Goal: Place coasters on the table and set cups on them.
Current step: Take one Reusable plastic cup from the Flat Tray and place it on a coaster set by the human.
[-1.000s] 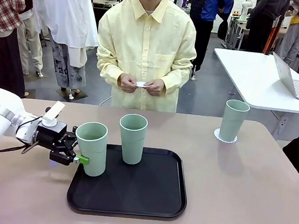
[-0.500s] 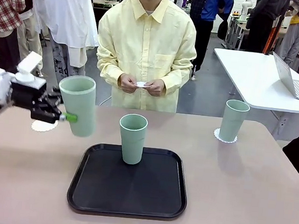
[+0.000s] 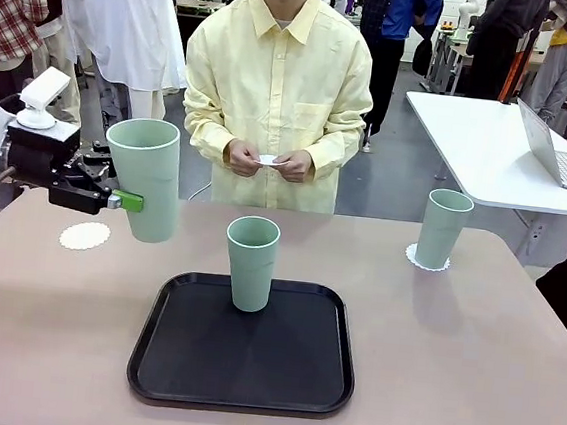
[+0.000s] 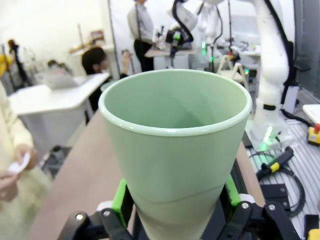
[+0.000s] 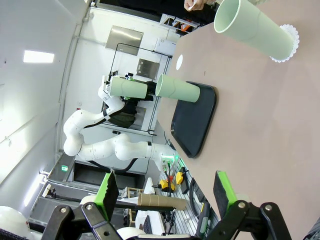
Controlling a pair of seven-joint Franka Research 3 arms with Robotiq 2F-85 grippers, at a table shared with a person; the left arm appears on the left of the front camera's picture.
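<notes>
The left gripper point(image 3: 134, 199) clamps a cup point(image 3: 145, 164) in its jaws, upright above the surface point(image 3: 452, 339), beside the bare far-left coaster point(image 3: 84, 236) likely meant for it. The right gripper point(image 5: 165, 187) waits, jaws wide and empty.

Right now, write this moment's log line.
left end effector: shut on cup, aloft | right end effector: open | bare coaster: on table

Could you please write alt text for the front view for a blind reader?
The left claw holds a mint-green cup in the air near a bare coaster on the table. A second cup stands on the black tray, a third cup on the far-right coaster; a person stands opposite.
</notes>
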